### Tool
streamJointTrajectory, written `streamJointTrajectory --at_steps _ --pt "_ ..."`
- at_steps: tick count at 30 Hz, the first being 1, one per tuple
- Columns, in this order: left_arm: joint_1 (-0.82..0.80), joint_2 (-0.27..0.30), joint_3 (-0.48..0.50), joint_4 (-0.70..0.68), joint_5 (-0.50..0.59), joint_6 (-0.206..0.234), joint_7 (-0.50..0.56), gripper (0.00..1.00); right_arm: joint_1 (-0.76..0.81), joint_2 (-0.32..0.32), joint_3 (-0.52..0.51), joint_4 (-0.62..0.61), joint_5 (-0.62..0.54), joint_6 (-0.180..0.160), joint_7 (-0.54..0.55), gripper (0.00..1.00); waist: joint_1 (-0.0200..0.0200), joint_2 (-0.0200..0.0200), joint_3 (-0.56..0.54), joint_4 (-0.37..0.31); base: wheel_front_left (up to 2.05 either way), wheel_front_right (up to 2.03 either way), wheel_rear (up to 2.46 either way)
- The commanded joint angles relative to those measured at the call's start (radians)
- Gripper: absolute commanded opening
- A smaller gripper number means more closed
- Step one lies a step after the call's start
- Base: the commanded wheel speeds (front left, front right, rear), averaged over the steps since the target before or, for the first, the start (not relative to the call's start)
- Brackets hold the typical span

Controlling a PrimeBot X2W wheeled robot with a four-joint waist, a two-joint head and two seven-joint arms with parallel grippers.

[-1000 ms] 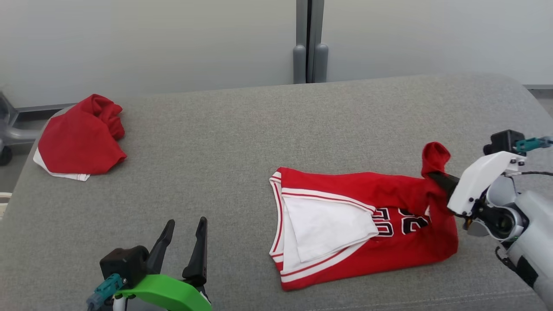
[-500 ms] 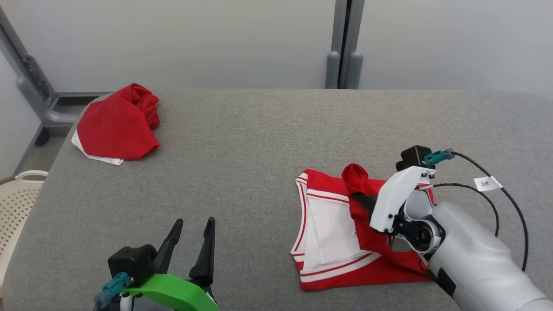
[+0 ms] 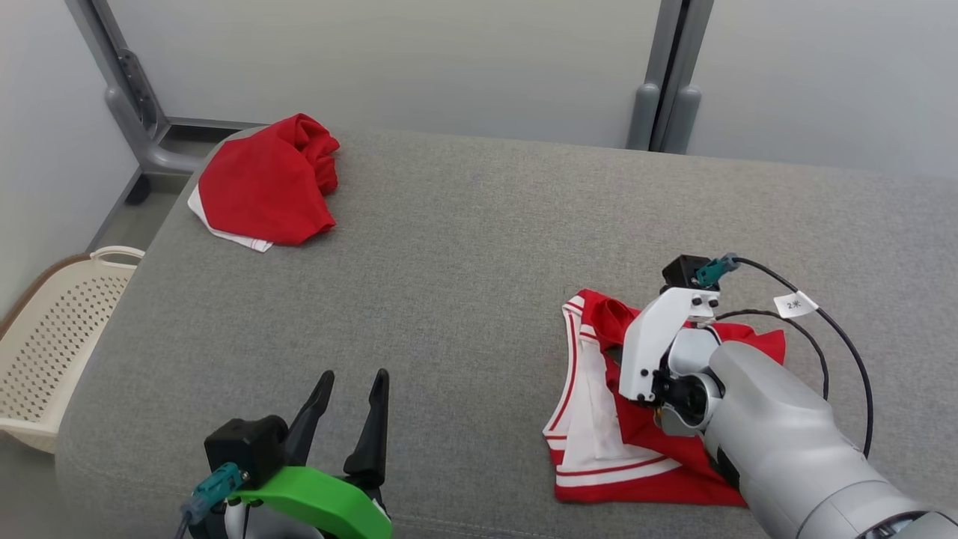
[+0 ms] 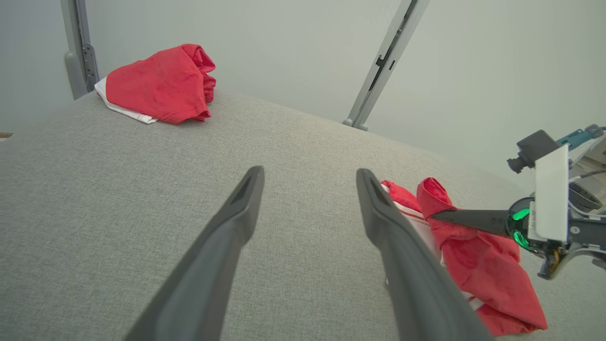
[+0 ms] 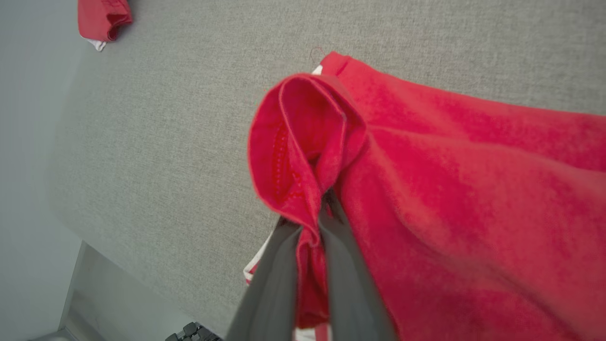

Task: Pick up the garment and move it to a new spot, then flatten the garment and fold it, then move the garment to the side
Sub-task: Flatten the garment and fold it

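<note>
Two sets of jaws: one idling, one working, nearest first.
Left jaws: hovering wide open and empty just above the surface [image 3: 449, 247], probably sitting out until the fold needs a second grip.
Right jaws: pinching shut on a bunched red edge of the garment [image 3: 644, 490], holding it raised over the rest.
Garment: lying at the right of the surface with white lining facing up. The raised edge is hanging over it, so I judge a fold is under way.
Garment print: none showing.
Cable tag [image 3: 795, 305]: hanging by the right wrist, reading "2" plus a mark too small to tell.
Second red garment [image 3: 262, 187]: lying crumpled at the far left corner, well apart and likely set aside.
</note>
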Motion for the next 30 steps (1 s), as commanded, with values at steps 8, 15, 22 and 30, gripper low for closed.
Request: streamJointTrajectory --at_steps 8,15,22,30 --pt "-0.009 -0.01 0.0 0.01 0.0 -0.007 -0.009 1.0 -0.045 0.013 0.012 0.079 -0.033 0.0 0.021 0.97 0.0 0.0 -0.005 0.005 0.0 0.0 0.0" --pt "0.001 -0.005 -0.002 0.012 -0.004 -0.003 -0.007 1.0 -0.023 0.011 0.037 -0.029 0.049 0.0 0.078 1.0 0.0 0.0 -0.015 -0.026 0.0 0.0 0.0" --pt "0.009 0.001 -0.001 0.003 -0.004 0.004 -0.005 1.0 -0.047 0.011 0.022 -0.091 0.085 0.0 0.072 1.0 0.0 0.0 -0.023 -0.069 0.0 0.0 0.0" --pt "0.018 0.001 -0.007 -0.007 -0.003 0.011 -0.002 1.0 -0.064 -0.083 -0.026 -0.148 0.004 0.0 -0.009 1.0 0.0 0.0 -0.019 -0.115 0.0 0.0 0.0"
